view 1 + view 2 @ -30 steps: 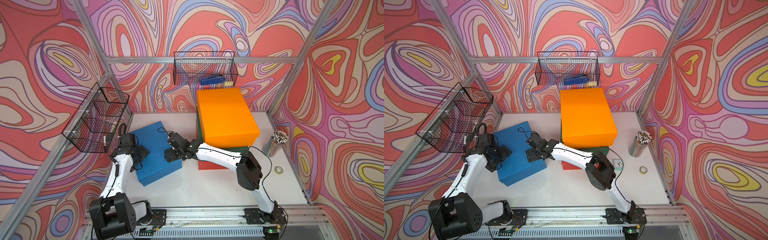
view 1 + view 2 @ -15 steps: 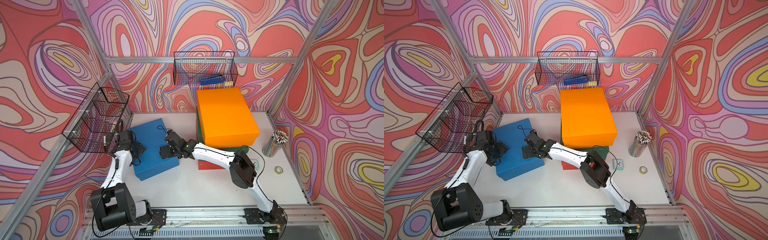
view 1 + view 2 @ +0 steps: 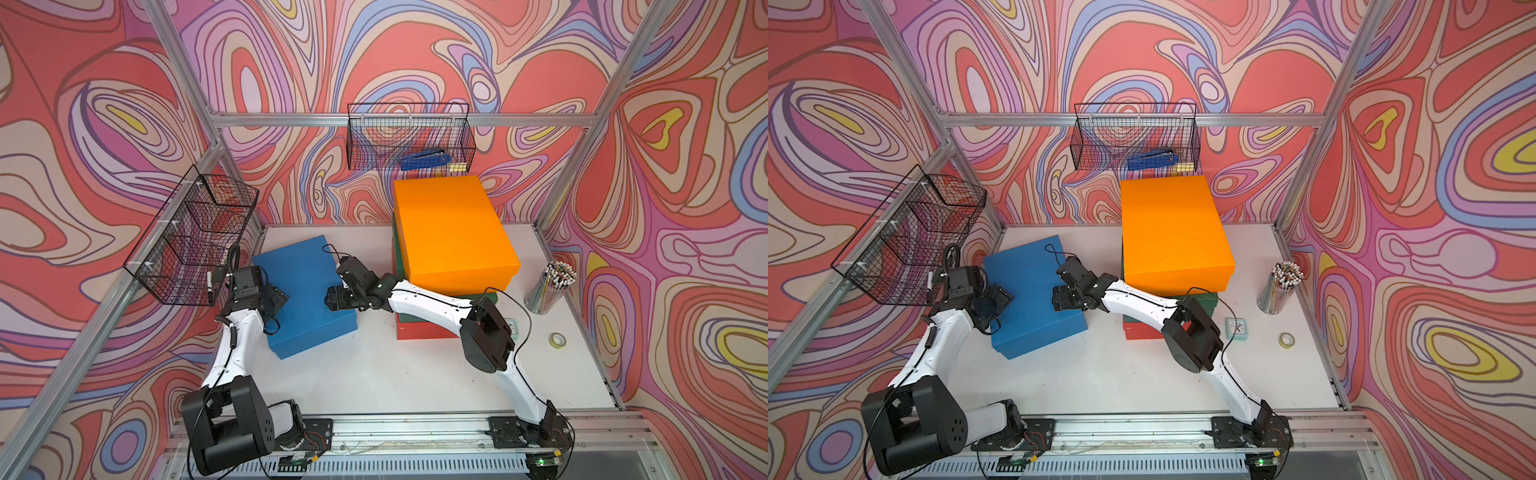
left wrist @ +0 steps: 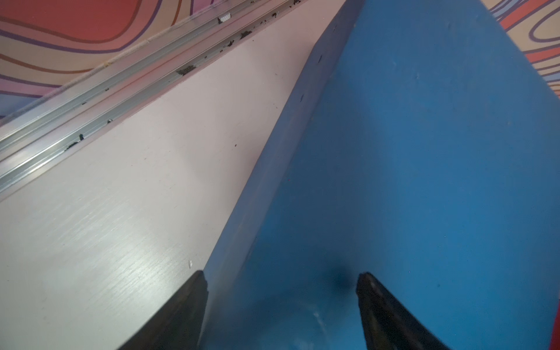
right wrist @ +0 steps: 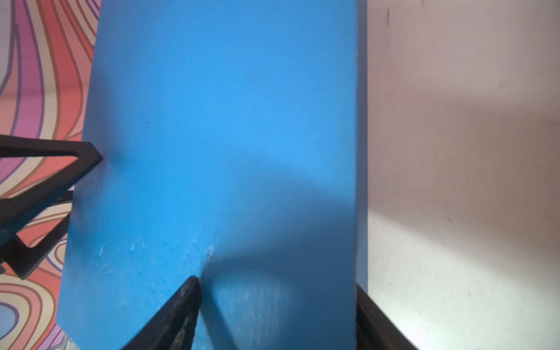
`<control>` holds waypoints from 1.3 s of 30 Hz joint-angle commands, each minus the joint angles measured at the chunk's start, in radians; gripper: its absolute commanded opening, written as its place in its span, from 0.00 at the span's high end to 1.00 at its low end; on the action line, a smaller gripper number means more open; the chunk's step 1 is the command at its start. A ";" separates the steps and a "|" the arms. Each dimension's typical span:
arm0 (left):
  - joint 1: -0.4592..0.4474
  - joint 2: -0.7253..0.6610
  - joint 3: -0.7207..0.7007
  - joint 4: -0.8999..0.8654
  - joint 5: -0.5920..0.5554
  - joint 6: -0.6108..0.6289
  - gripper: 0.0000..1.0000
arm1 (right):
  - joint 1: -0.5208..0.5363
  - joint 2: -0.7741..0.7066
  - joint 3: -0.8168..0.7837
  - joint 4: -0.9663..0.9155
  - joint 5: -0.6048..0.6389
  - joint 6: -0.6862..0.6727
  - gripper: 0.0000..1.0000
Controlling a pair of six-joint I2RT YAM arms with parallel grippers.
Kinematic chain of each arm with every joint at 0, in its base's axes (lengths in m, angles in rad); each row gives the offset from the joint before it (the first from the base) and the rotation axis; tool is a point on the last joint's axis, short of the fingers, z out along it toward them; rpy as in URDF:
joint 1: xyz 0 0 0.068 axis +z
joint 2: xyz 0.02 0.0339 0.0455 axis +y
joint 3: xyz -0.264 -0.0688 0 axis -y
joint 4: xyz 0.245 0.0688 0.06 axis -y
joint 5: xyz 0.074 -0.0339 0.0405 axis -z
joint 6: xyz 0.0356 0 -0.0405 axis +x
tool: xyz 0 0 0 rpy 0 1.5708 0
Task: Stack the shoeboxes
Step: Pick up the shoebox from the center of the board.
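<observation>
1. The blue box [image 3: 299,270] now sits slightly nearer the left wall and the back than a second ago; the right gripper [image 3: 334,297] travels with it, so I judge it is nudging the box toward the left gripper [image 3: 279,297].
2. Over the last half second the box holds its place; it seems to rest on the white table [image 3: 374,374], though I cannot tell whether it is lifted a little.
3. The two grippers now flank the box on opposite long sides, each at the rim of the lid.
4. In the left wrist view the left gripper [image 4: 280,278] has its jaws fairly wide, one finger over the lid and one down beside the side wall; no pinch shows.
5. The right gripper [image 5: 277,286] stands the same way on the far edge, jaws apart astride the rim.
6. The orange box [image 3: 453,232] lies on the green box [image 3: 399,257], which lies on the red box [image 3: 419,332]; that pile stands to the right, well apart from the blue one.
7. Judgement: three are stacked, blue is left; the arms look set to squeeze and raise it, and uneven pressure could tip it.
</observation>
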 commanded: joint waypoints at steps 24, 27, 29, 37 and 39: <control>-0.143 -0.258 0.119 -0.139 0.338 -0.172 0.22 | 0.208 -0.147 0.080 -0.001 -0.234 -0.078 0.77; -0.153 -0.269 0.153 -0.162 0.329 -0.174 0.22 | 0.216 -0.150 0.106 -0.019 -0.226 -0.092 0.78; -0.159 -0.276 0.170 -0.175 0.323 -0.176 0.22 | 0.219 -0.156 0.124 -0.031 -0.218 -0.102 0.78; -0.191 -0.299 0.241 -0.207 0.314 -0.188 0.22 | 0.236 -0.181 0.167 -0.074 -0.183 -0.144 0.79; -0.207 -0.302 0.263 -0.211 0.307 -0.193 0.22 | 0.241 -0.187 0.169 -0.083 -0.171 -0.151 0.80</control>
